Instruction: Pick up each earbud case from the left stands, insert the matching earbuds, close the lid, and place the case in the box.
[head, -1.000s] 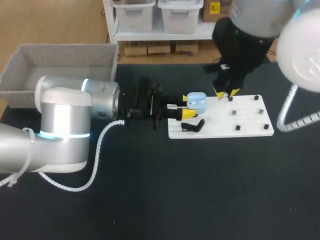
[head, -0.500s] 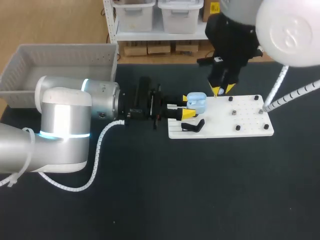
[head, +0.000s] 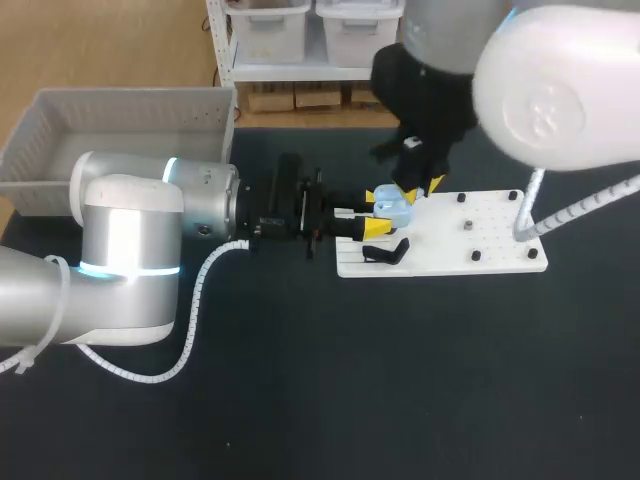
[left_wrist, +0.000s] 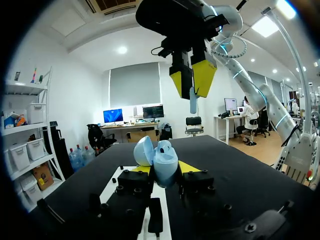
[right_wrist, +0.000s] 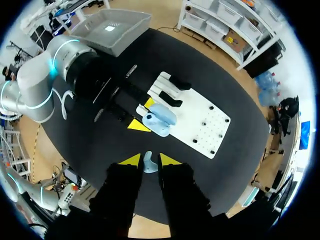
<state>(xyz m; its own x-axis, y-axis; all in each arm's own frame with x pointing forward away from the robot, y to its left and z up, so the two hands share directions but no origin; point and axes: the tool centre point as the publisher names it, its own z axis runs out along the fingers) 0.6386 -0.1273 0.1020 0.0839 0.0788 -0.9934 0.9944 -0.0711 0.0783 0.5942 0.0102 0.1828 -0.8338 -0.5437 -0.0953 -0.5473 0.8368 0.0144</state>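
A light blue earbud case (head: 393, 206) with its lid open stands upright over the left end of the white board (head: 470, 245), and my left gripper (head: 372, 212) is shut on it from both sides. In the left wrist view the case (left_wrist: 165, 162) sits between the yellow fingertips (left_wrist: 187, 166), its lid (left_wrist: 143, 150) tipped back. My right gripper (head: 421, 189) hangs just above the case, shut on a small light blue earbud (left_wrist: 193, 102). From the right wrist, the earbud (right_wrist: 149, 162) shows between the fingers, with the case (right_wrist: 161, 119) below it.
A grey bin (head: 120, 130) stands at the table's back left. A black stand (head: 385, 252) lies on the board's left end. Several small dark pieces (head: 467, 227) sit on the board's right half.
My right arm has swung left with the earbud, from above the board's middle to just over the open case. The left arm and the case have not moved.
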